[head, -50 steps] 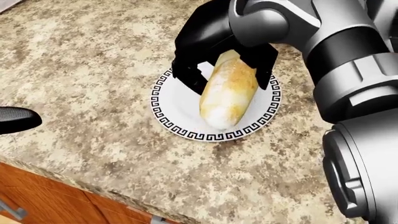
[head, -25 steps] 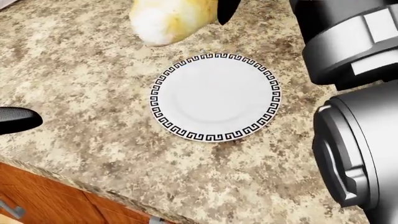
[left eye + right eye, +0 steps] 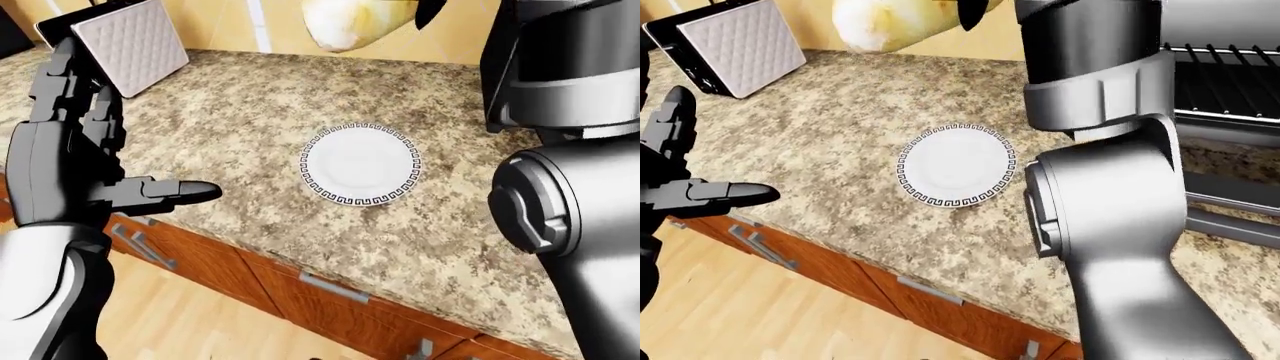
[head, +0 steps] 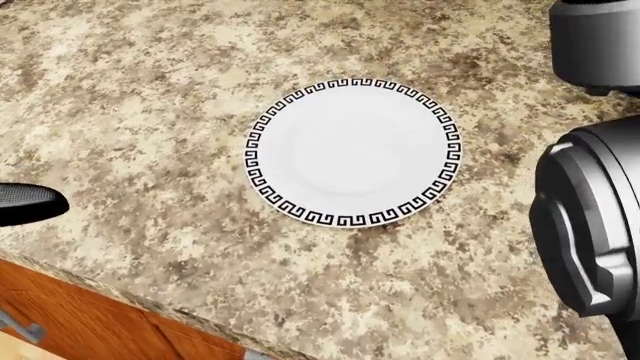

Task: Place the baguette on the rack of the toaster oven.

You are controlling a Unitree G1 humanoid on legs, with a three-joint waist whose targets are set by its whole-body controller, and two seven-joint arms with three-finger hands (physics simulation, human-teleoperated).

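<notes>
Baguette [image 3: 355, 22] now lifted clear of plate [image 4: 300, 112], up at top edge of eye views; a second ago it lay on plate under right hand. Right hand mostly out of frame, only dark fingertip [image 3: 430, 11] against bread — looks held, full grasp unclear. Pick done, carry underway. Left hand [image 3: 75, 161] open, idle over counter edge. Toaster oven rack [image 3: 1225, 75] at right, door down; own right arm [image 3: 1110, 217] crowds that path. Counter [image 4: 150, 90] around plate open.

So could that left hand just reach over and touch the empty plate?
Probably yes: the left hand hangs open near the counter edge, and nothing stands between it and the plate.
</notes>
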